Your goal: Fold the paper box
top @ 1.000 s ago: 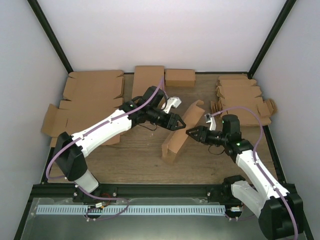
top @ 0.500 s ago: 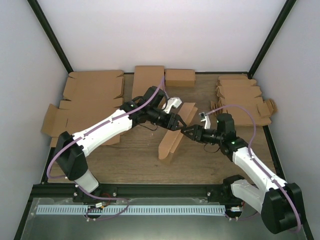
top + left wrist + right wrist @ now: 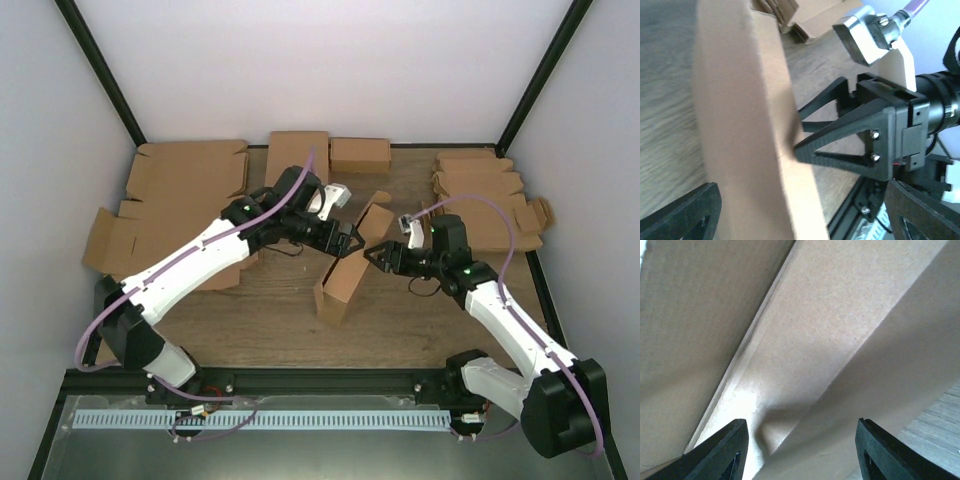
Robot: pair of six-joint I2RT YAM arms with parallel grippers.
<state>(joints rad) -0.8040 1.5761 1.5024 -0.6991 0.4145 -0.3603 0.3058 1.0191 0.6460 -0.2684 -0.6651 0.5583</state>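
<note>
The paper box (image 3: 345, 275), plain brown cardboard and partly folded, stands on its long edge in the middle of the table, with a flap (image 3: 376, 212) sticking up at its far end. My left gripper (image 3: 352, 243) is open at the box's upper left side. In the left wrist view its fingers (image 3: 685, 212) straddle the box wall (image 3: 740, 125) without pinching it. My right gripper (image 3: 372, 256) is open on the box's right side. One of its fingertips (image 3: 802, 145) touches the wall. The right wrist view is filled by the box's creased inner panels (image 3: 830, 315) just ahead of the right gripper (image 3: 802, 440).
A pile of large flat die-cut blanks (image 3: 185, 200) lies at the left. Two folded boxes (image 3: 360, 155) (image 3: 297, 160) sit at the back. A stack of small notched blanks (image 3: 485, 195) lies at the right. White walls with black posts close in the table.
My left gripper has opened wide and come off the box wall. My right gripper has moved left and now touches the box. The box now stands more upright and a little further left.
</note>
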